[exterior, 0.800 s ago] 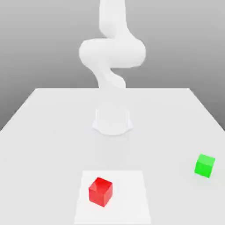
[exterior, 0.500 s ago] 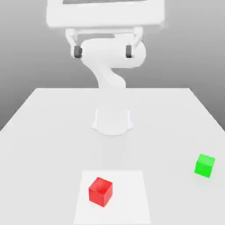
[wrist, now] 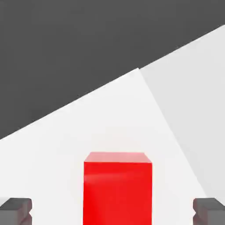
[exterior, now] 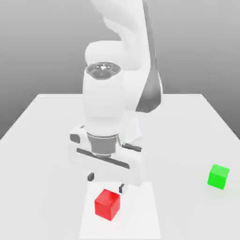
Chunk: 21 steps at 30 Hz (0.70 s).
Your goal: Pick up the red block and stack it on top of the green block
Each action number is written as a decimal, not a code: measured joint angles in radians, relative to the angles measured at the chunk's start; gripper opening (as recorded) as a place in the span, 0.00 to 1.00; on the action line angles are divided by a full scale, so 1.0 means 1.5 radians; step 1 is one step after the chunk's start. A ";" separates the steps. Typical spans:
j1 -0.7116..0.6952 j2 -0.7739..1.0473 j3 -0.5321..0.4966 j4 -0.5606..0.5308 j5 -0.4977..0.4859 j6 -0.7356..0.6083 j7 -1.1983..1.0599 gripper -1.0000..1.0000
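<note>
So the end effector (exterior: 106, 183) is hanging just above the small glossy bright red cube (exterior: 107, 205), fingers spread wide apart with nothing between them yet. In the exterior view you can see one dark fingertip (exterior: 90, 176) at about 10 o'clock of the cube and the other at about 1 o'clock, both clear of it. From the hand view the cube (wrist: 117, 188) sits dead centre between the two grey pads (wrist: 16, 210), with a decent gap on either side, so I'd say the wide spread is there to let the fingers drop down either side of the block without clipping it. Looks to me like the line-up is done and the descent is the next bit, then the squeeze.

The red block itself has plain faces and a bit of sheen on the side facing the hand view. It rests flat on a slightly brighter white square patch (exterior: 140, 211) on the flat white tabletop (exterior: 47, 140), turned a little so a corner points toward the exterior camera.

The small bright green cube (exterior: 218, 176) sits well apart, out at roughly 2 o'clock from the red one near the exterior view's right edge of the tabletop, untouched, plain faces too. Nothing is stacked yet. The white robot arm (exterior: 117, 93) towers over everything behind the hand.
</note>
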 joint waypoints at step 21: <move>0.119 -0.073 0.066 -0.006 0.018 -0.068 0.091 0.00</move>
